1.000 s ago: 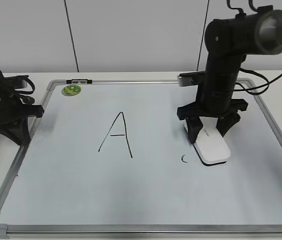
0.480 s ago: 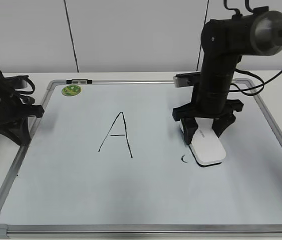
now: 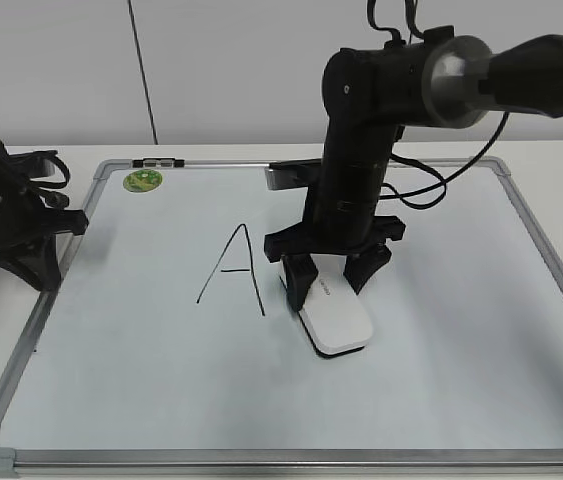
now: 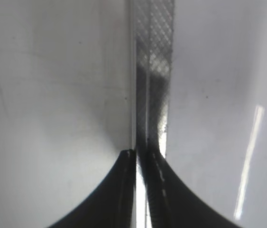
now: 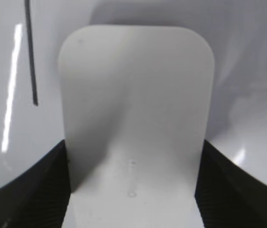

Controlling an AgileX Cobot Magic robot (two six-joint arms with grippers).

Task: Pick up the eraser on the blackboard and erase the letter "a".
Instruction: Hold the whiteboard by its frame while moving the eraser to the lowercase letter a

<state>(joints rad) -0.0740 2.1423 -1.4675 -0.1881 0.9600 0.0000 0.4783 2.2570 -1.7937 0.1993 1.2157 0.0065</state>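
The blackboard (image 3: 441, 380) is a white board in a grey frame with a green sticker (image 3: 143, 180) at its far left. My right gripper (image 3: 327, 276) is shut on the white eraser (image 3: 335, 318), which lies flat on the board just right of the tall capital "A" (image 3: 233, 268). The right wrist view shows the eraser (image 5: 135, 109) between both jaws, with one stroke of the capital (image 5: 30, 52) to its left. The small letter "a" is not visible anywhere on the board. My left gripper (image 4: 140, 154) is shut and empty over the board's left frame edge (image 4: 154, 71).
The left arm's black body (image 3: 6, 215) stands at the board's left edge. A black clip (image 3: 158, 162) sits on the far frame. Cables (image 3: 431, 185) hang behind the right arm.
My right gripper has slid the eraser leftward across the board. The small curved remnant of the letter seen earlier is gone. The left arm has not moved.
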